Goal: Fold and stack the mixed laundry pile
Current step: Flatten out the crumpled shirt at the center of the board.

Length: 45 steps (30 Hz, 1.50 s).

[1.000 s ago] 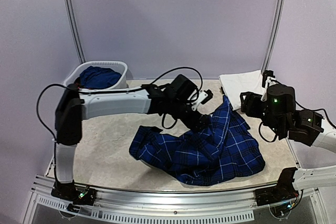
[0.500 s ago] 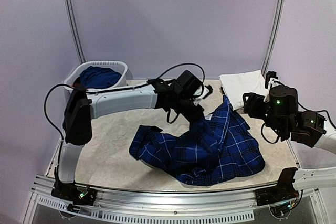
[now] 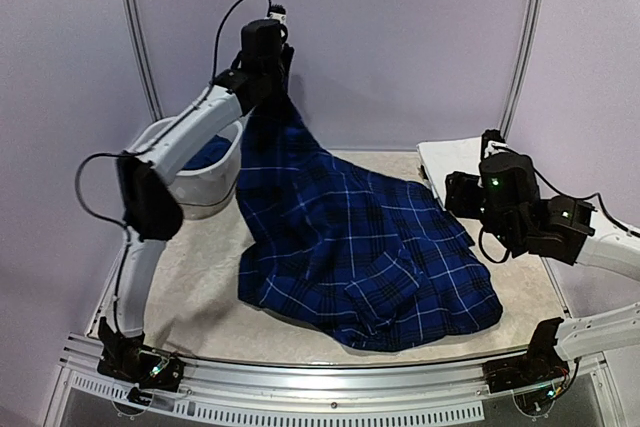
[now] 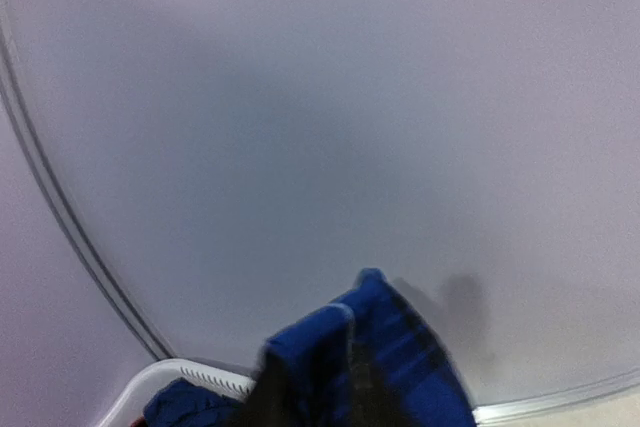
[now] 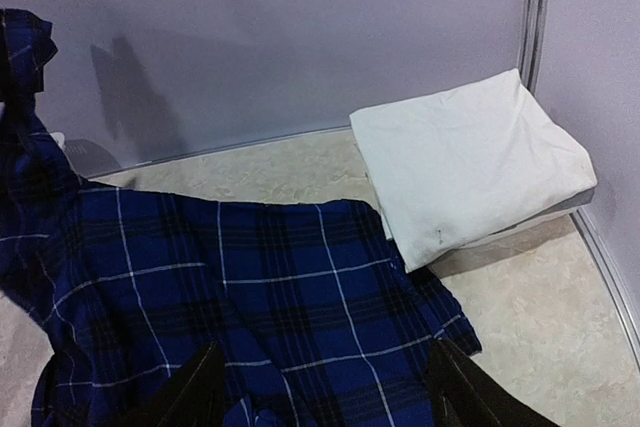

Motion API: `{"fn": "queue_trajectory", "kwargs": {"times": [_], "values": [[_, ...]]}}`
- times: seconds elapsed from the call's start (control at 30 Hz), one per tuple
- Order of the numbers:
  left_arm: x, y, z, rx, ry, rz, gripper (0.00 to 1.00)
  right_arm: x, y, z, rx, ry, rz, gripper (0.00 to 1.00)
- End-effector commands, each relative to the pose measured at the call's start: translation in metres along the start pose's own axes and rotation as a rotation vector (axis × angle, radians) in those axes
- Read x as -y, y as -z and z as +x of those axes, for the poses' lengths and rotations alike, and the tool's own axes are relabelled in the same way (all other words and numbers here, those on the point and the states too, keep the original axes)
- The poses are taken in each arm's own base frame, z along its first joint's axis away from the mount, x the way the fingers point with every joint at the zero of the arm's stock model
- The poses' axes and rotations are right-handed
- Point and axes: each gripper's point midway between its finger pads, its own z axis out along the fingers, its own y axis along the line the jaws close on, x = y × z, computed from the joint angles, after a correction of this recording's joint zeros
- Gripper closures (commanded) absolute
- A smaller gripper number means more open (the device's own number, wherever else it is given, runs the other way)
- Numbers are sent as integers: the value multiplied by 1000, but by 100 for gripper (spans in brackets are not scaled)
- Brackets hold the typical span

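- The shirt (image 3: 350, 247), navy with thin white plaid lines, lies heaped on the near half of the desk (image 3: 200, 287). Its lower folds reach almost to the front edge.
- From that heap the cloth rises as one taut sheet toward the back left.
- The right arm (image 3: 520, 212) is held well above the desk at the right side. Its right jaws stand open and empty high above the shirt's right edge, and the plaid shows between the two dark fingers (image 5: 195, 392).
- Behind the right arm, the white trousers (image 5: 465, 172) lie folded flat in the far right corner of the desk, just beside the shirt's edge.
- A white basket (image 3: 195, 192) stands at the far left of the desk, with a solid blue piece (image 4: 180, 409) inside it.
- The left arm (image 3: 190, 137) reaches high above the basket. Its left jaws are clamped on a bunched top corner of the shirt, which hangs from them in front of the back wall.
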Motion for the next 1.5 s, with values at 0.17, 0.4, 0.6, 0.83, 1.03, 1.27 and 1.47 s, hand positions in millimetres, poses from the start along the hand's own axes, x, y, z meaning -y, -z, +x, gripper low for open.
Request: {"fn": "queue_trajectory", "kwargs": {"times": [0.17,0.4,0.6,0.83,1.03,1.27,1.47], "values": [[53,-49,109,-83,-230,-29,0,-22,-18,6,-36,13,-17,30],[62,-11,112,-207,-303,126,0,-41,-33,15,-79,46,-39,30],[38,44,120,-368,-272,197,2,-61,-63,40,-228,43,-138,30],[41,150,182,-528,-205,372,11,-96,-106,74,-428,74,-241,32],[53,216,261,-681,-33,582,22,-116,-154,115,-593,111,-279,34],[52,238,341,-844,16,598,35,-114,-210,152,-713,41,-293,36],[45,249,398,-968,-24,542,43,-90,-248,178,-777,-38,-210,36]]}}
